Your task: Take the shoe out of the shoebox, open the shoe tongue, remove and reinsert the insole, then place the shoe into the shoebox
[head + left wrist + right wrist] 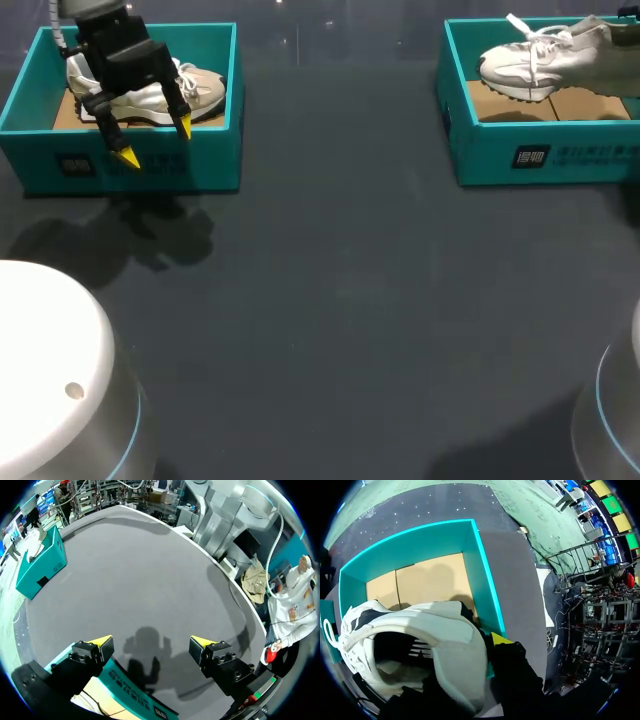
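Observation:
Two teal shoeboxes stand at the table's far side. In the left box (200, 160) lies a beige and white shoe (200, 95). My left gripper (156, 141) hangs open over that box's front wall, touching nothing; in the left wrist view its open fingers (151, 642) frame the front wall (130, 690) below. Above the right box (540, 150) a white shoe (530, 55) hangs held by its heel. My right gripper (485, 650) is shut on the heel collar of the white shoe (440, 640), one yellow fingertip (500, 639) showing outside it, above the box's cardboard floor (430, 582).
The dark table (350, 300) stretches between and in front of the boxes. My arms' pale bases (50, 370) stand at the near corners. The right box (40, 562) shows far ahead of my left gripper.

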